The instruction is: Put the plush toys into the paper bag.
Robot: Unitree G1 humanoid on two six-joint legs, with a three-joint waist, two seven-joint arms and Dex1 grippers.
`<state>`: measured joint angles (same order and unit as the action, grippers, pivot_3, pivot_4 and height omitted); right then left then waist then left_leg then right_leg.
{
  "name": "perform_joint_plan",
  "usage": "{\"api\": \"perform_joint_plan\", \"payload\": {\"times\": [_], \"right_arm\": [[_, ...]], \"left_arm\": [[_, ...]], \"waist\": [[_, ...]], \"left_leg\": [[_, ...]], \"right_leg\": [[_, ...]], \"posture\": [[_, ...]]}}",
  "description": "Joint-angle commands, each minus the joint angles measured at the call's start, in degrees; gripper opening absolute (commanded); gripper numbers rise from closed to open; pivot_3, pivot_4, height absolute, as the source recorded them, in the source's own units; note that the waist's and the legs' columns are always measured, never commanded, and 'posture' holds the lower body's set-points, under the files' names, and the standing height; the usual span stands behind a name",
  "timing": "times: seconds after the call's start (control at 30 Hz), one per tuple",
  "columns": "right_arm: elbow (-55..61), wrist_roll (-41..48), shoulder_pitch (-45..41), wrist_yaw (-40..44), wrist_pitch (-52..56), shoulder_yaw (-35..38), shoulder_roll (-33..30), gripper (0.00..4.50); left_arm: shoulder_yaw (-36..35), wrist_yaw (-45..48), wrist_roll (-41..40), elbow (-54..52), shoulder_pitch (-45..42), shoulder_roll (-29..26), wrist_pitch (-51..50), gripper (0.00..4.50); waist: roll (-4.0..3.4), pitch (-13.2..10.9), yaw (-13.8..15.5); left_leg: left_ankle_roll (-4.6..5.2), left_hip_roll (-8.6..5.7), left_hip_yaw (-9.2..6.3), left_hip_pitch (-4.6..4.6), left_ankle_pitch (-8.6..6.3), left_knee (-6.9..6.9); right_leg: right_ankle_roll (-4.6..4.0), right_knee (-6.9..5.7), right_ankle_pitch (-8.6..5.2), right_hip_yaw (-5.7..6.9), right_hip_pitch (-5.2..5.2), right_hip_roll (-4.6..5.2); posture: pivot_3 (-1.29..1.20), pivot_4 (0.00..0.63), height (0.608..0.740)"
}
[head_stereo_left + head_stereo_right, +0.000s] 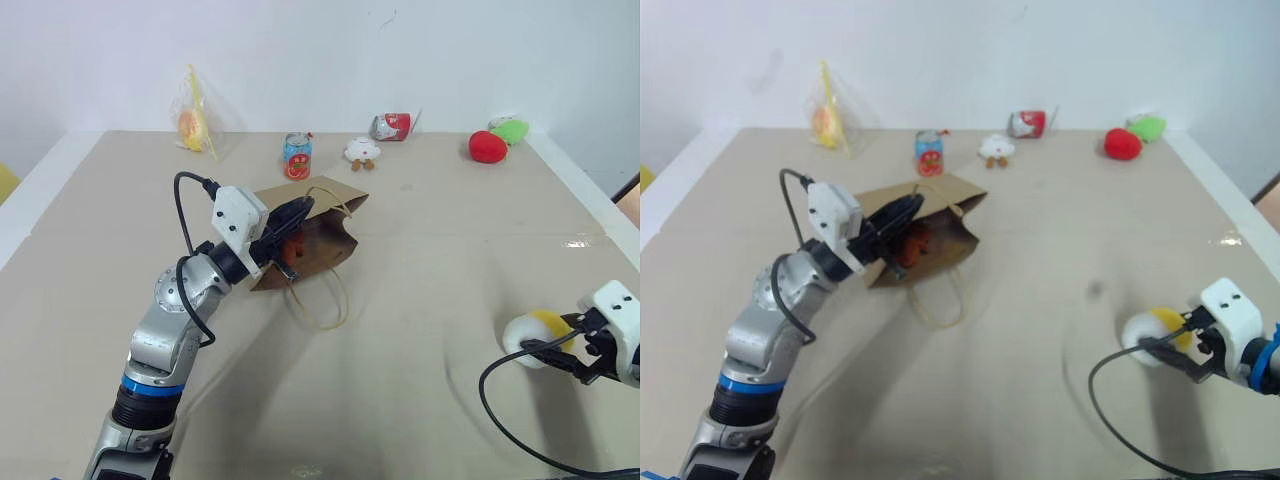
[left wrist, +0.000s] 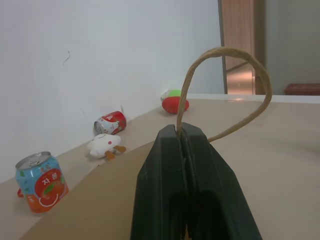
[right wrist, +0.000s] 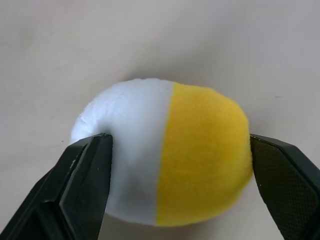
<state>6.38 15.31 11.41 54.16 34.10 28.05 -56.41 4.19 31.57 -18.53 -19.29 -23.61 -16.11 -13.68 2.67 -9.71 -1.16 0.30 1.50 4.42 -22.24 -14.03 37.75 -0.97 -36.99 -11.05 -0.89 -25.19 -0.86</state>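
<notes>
At right, wide jaws flank the white ball; left jaws pinch the paper bag handle.

Beige desk against a plain white wall

The desk fills the lower frame; the wall spans the top, and a wooden door stands at upper right in the left wrist view.

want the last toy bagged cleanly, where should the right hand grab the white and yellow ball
Across its widest middle, one finger on the white half, one on the yellow. The white and yellow ball lies on the table, rounded and soft, so squeezing the bulge from above and in front suits. The right hand already straddles it, jaws open on either side.
</notes>
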Motion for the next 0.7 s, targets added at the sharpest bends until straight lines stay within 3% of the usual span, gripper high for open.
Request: {"api": "perform_joint_plan", "payload": {"times": [0.03, 0.07, 0.13, 0.27, 0.37, 0.5, 0.7], "right_arm": [[-1.44, -1.08, 0.31, -1.33, -0.67, -1.04, 0.23, 2.84], [-1.13, -0.49, 0.30, -1.12, -0.42, -1.04, 0.25, 2.16], [-0.74, 0.14, 0.31, -0.78, -0.19, -1.12, 0.13, 1.25], [3.30, 3.23, -4.59, 0.64, 0.67, -0.98, -1.58, 0.44], [9.40, 11.36, -13.05, 0.93, 8.40, -1.48, -1.51, 0.44], [19.35, 22.12, -25.98, -4.39, 19.06, -7.85, 4.36, 0.44], [21.99, 21.43, -34.89, -13.62, 21.23, -20.37, 14.92, 0.44]], "left_arm": [[-0.26, -0.42, -0.06, -2.35, -1.39, 0.07, 0.63, 0.00], [-0.27, -0.41, 0.00, -2.31, -1.41, 0.03, 0.67, 0.00], [-0.27, -0.48, 0.14, -2.17, -1.49, 0.02, 0.74, 0.00], [-0.52, -0.76, 0.17, -1.59, -1.75, 0.20, 0.75, 0.00], [-0.78, -0.70, -0.03, -1.45, -2.07, 0.04, 0.74, 0.00], [-0.87, -0.63, -0.04, -1.44, -2.23, -0.06, 1.05, 0.00], [-0.68, -1.02, 0.38, -1.50, -2.22, 0.13, 1.31, 0.00]], "waist": [[0.02, 0.01, 0.02], [0.03, 0.01, 0.02], [0.04, 0.01, 0.02], [0.04, 0.01, -0.06], [-0.03, -0.01, -0.32], [0.01, -0.03, -0.36], [0.02, -0.01, 0.14]], "left_leg": [[0.00, -0.01, 0.00, 0.01, 0.00, 0.01], [0.00, -0.01, -0.01, 0.03, 0.00, 0.04], [0.00, -0.01, 0.00, 0.02, 0.00, 0.11], [0.01, -0.01, 0.00, 0.03, 0.00, 0.14], [0.02, 0.01, 0.05, 0.04, 0.01, 0.14], [-0.01, 0.13, -0.11, 0.05, 0.03, 0.11], [-0.09, 0.20, -0.50, -0.19, 0.05, 0.00]], "right_leg": [[0.01, 0.00, 0.00, 0.00, 0.02, 0.01], [0.02, 0.00, 0.01, 0.01, 0.05, 0.01], [0.05, 0.00, 0.03, 0.00, 0.07, 0.03], [0.06, 0.00, 0.04, 0.00, 0.08, 0.02], [0.09, -0.03, 0.08, -0.07, 0.04, -0.02], [0.07, -0.08, 0.11, -0.09, 0.06, -0.27], [-0.11, -0.07, 0.00, 0.04, -0.09, -0.43]], "posture": [[0.00, 0.150, 0.740], [0.00, 0.150, 0.740], [0.00, 0.150, 0.740], [0.00, 0.150, 0.740], [0.00, 0.150, 0.740], [0.00, 0.150, 0.740], [0.00, 0.150, 0.740]]}}
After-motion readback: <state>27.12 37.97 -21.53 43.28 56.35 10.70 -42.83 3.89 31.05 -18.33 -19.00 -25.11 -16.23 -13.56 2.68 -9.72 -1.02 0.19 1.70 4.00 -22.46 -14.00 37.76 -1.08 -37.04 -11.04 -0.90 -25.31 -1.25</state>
